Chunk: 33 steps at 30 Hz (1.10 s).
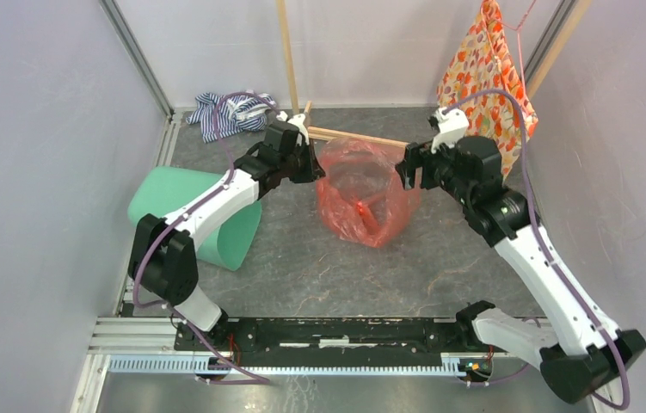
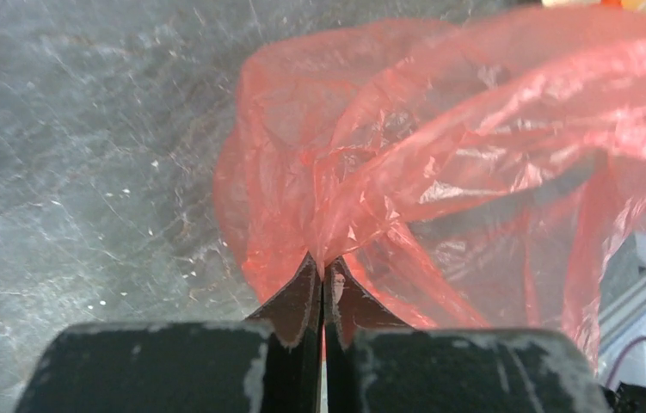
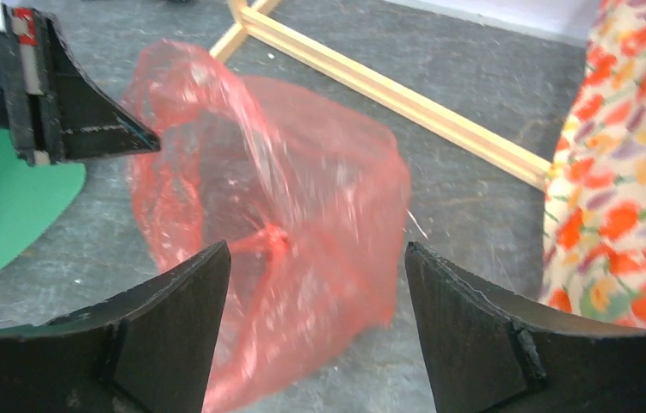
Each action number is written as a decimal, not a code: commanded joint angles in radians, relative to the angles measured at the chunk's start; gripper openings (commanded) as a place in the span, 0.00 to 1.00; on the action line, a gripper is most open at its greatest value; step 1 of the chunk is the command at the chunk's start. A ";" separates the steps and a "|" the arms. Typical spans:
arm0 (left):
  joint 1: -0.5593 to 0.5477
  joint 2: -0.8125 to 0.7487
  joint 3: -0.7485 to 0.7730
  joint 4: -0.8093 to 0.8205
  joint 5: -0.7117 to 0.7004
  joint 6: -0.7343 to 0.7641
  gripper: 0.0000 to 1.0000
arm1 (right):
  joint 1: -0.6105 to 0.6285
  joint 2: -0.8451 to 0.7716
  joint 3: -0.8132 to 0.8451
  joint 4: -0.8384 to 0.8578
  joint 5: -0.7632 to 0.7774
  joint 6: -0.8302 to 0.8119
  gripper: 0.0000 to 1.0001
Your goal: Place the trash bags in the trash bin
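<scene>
Underneath everything, counter (image 1: pixel 345 275): grey with a marbled pattern, carrying everything below.
Trash bin (image 1: pixel 157 194): mint green, lying on its side at the counter's left, with the left arm crossing above it.
Floral cloth (image 1: pixel 487 77): orange-patterned, hanging at the far right, behind the right arm.
Trash bag (image 1: pixel 362 194): translucent red-orange and crinkled. It stands puffed up at mid-counter, outside the bin and to its right, between the two hands.
Striped cloth (image 1: pixel 224 114): blue and white, bunched in the far left corner.
Wooden sticks (image 1: pixel 362 136): lying along the counter just behind the bag.
Left hand (image 2: pixel 323 284): clenched on a pinch of the bag's film at its left upper edge.
Right hand (image 3: pixel 317 249): fingers spread wide and gripping nothing, at the bag's right side with the bag seen between them.
</scene>
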 commanded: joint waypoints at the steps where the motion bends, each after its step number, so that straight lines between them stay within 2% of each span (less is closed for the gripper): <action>1: 0.027 0.022 0.021 -0.023 0.086 -0.075 0.02 | 0.002 -0.105 -0.147 0.044 0.103 0.008 0.81; 9: 0.097 0.080 0.011 -0.033 0.106 -0.046 0.02 | -0.018 -0.247 -0.455 0.187 0.080 0.124 0.77; 14: 0.108 0.096 -0.013 -0.043 0.091 -0.009 0.02 | -0.094 -0.263 -0.604 0.344 0.014 0.233 0.72; 20: 0.116 0.116 -0.028 -0.047 0.083 0.015 0.02 | -0.140 -0.246 -0.701 0.543 -0.003 0.347 0.71; 25: 0.117 0.134 -0.024 -0.047 0.086 0.019 0.02 | -0.184 -0.221 -0.784 0.790 -0.077 0.407 0.71; 33: 0.124 0.169 0.009 -0.062 0.089 0.033 0.02 | -0.240 -0.112 -0.869 1.132 -0.220 0.379 0.70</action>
